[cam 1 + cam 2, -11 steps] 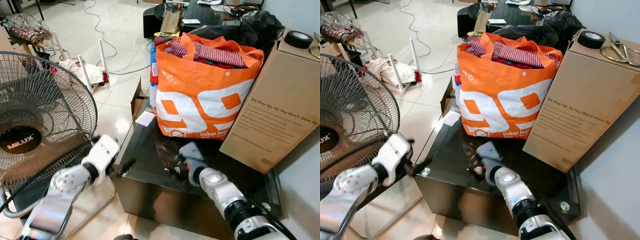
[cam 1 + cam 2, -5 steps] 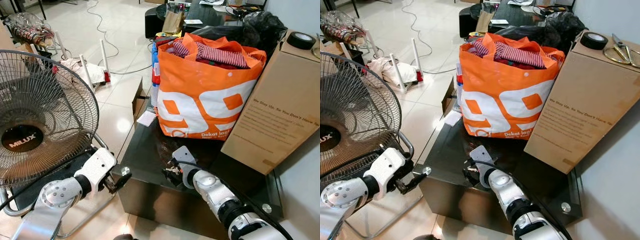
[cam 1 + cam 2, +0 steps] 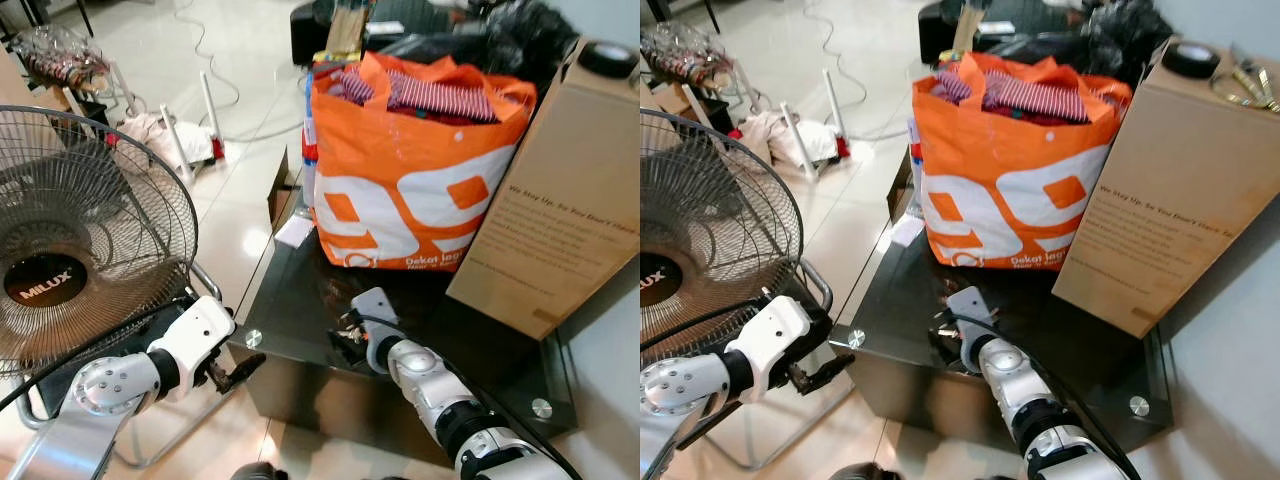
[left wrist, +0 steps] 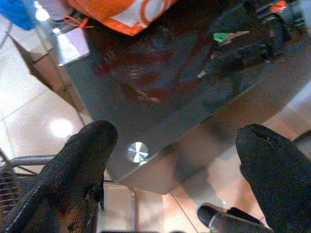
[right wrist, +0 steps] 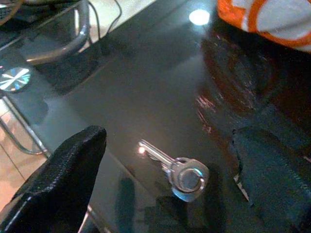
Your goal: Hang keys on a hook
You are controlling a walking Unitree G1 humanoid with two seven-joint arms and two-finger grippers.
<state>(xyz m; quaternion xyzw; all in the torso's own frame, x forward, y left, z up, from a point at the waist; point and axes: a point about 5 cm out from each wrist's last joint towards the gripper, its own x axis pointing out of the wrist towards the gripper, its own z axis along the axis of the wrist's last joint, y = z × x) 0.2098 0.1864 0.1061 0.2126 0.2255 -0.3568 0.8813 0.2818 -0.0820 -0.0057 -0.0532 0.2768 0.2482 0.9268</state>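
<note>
**Right arm poised over the key, pickup not yet made**

Between the earlier frames and this one, the left gripper (image 3: 238, 367) had stayed beside the table's near-left corner, below the edge, its jaws spread wide with nothing between them. The right gripper (image 5: 160, 160) sat low over the dark glass table (image 3: 300, 300) near its front edge, jaws spread, straddling the key (image 5: 177, 170), which lay flat on the glass, unheld. The orange bag (image 3: 415, 170) stood at twelve o'clock from the key, the cardboard box (image 3: 560, 200) at about two o'clock, the fan (image 3: 70, 250) off at nine. The step in hand looked like the pickup. Next, the jaws would likely need to lower and close on the key; no hook could be made out.
</note>
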